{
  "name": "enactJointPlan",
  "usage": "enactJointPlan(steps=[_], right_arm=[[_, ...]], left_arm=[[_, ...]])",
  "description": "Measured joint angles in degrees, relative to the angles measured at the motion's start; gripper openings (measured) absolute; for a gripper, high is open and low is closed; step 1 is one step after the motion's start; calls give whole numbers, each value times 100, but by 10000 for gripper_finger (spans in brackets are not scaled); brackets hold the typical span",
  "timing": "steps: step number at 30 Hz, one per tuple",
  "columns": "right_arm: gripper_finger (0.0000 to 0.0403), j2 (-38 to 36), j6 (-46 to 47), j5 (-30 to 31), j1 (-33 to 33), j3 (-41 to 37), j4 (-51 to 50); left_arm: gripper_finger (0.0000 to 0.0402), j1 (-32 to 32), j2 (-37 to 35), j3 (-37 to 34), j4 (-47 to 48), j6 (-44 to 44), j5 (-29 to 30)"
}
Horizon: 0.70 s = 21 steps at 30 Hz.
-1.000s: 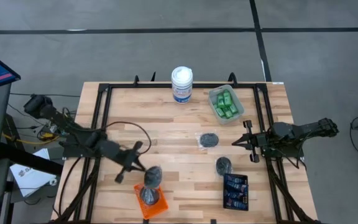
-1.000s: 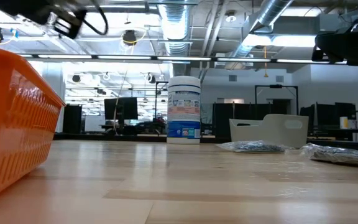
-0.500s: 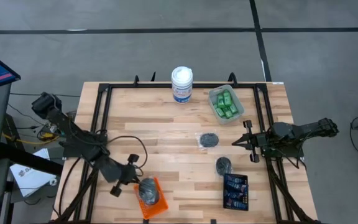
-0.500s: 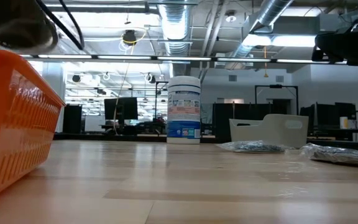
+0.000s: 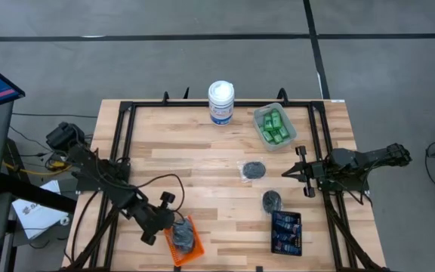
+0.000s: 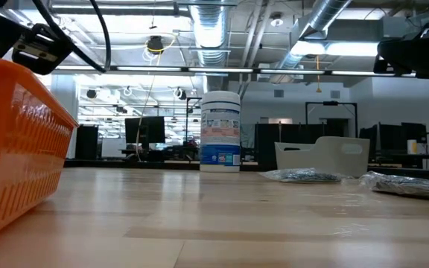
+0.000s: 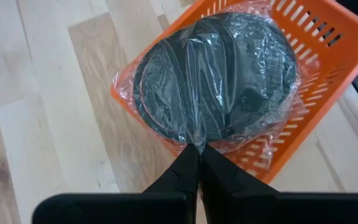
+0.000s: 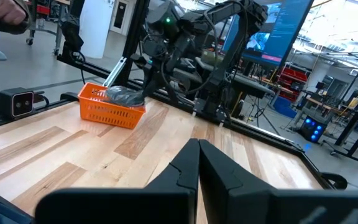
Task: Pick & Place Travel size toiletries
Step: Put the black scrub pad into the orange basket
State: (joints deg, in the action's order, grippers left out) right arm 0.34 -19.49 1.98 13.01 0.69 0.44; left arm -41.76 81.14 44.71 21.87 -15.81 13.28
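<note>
Just ahead of the left gripper (image 7: 196, 163), whose fingers pinch the clear wrap of a dark grey puck (image 7: 219, 78) resting in the orange basket (image 7: 328, 62), placing seems nearly complete, so opening should come next.

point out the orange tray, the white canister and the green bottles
orange tray (image 7: 328, 37), left wrist view, bare mesh wall
white canister (image 5: 220, 93), high view, lid
green bottles (image 5: 275, 126), high view, middle of the cluster

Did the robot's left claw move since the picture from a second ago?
Yes. In the high view the left gripper went from above the orange tray, toward the table's middle, to the tray's far-left corner, pinching a wrapped puck's plastic.
</note>
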Motion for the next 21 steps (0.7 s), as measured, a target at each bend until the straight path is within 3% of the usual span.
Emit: enactJointPlan(steps=[21], right_arm=[[0,0,0,2,-1,0,-2]], left_arm=[[4,-31,46,68,-22,-226,-517]])
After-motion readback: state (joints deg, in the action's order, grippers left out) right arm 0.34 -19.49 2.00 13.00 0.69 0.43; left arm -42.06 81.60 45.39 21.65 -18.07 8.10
